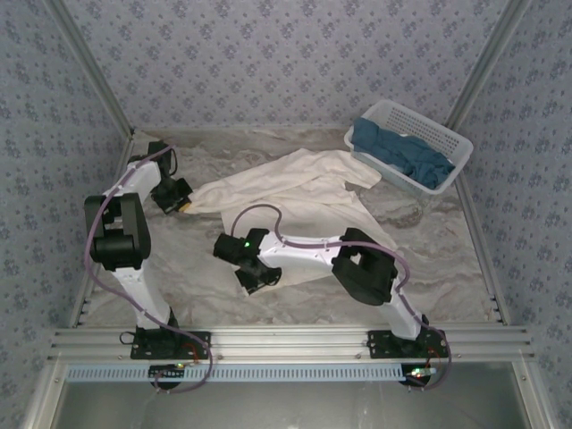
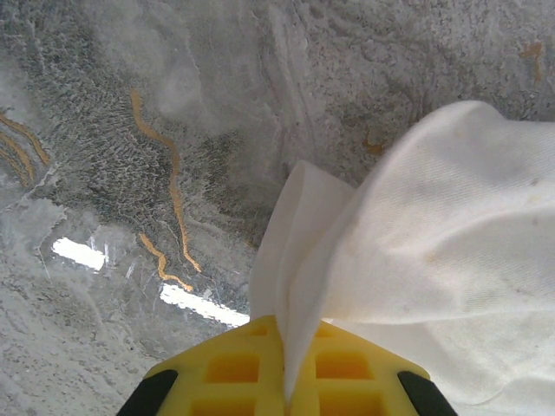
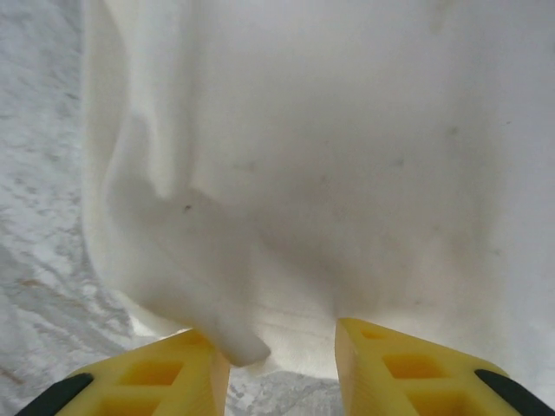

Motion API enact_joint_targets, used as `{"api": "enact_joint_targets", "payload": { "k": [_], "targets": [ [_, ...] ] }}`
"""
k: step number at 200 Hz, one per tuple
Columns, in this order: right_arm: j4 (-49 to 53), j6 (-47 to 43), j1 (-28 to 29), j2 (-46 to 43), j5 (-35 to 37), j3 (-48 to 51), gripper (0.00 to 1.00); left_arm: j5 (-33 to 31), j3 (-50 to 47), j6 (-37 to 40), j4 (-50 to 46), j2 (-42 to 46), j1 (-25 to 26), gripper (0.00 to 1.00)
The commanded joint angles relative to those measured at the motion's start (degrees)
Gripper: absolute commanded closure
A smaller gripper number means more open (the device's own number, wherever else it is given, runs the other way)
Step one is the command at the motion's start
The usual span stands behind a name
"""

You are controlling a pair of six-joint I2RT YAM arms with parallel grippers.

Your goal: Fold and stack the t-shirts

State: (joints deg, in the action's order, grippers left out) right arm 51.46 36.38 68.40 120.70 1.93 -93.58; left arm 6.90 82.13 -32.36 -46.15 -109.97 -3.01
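left hand point(image 1: 183, 204) is pressed together on one corner of the cream t-shirt point(image 1: 295, 183), near the left edge of the worktop point(image 1: 447, 259). its wrist view shows only a thin double fold of cloth caught between the yellow fingers point(image 2: 230, 368). right hand point(image 1: 256, 275) is spread at the shirt's near hem, around the middle of the worktop. in its wrist view a hanging lip of hem touches one finger point(image 3: 173, 373), and bare worktop shows through the gap.

the likeliest trouble, as i judge it, is the left pinch. it is shallow, so a firm pull could slide the corner out. the right hand may also shut on that small lip alone, or on a single layer, and the lifted edge would then come up crooked and fold skewed. the far sleeve lies against the white lattice basket point(image 1: 393, 176) at the far right corner, so dragging the shirt could snag it or nudge the basket. wrinkles already in the cloth would get trapped in any fold.

the cream t-shirt looks soft, matte and limp. it sprawls slantwise from the left hand toward the basket, rumpled with broad creases, not flat, and carries a few tiny dark specks. teal t-shirts point(image 1: 402, 154) lie heaped unfolded inside the basket.
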Motion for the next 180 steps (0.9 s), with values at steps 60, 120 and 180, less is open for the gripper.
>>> {"api": "enact_joint_targets", "payload": {
  "k": [60,120,180],
  "targets": [
    [4.9,-3.8,4.9,4.3,3.1,-12.8,0.51,0.9,2.6,1.0,-1.3,-1.4,-0.3,1.0],
    [5.1,-4.3,4.8,8.5,0.2,-15.1,0.67,0.9,2.5,1.0,-1.2,-1.9,-0.3,1.0],
    [6.5,-3.4,3.8,10.1,-0.1,-13.9,0.63,1.2,2.5,0.7,-1.0,-2.1,-0.3,1.0]
  ]
}}
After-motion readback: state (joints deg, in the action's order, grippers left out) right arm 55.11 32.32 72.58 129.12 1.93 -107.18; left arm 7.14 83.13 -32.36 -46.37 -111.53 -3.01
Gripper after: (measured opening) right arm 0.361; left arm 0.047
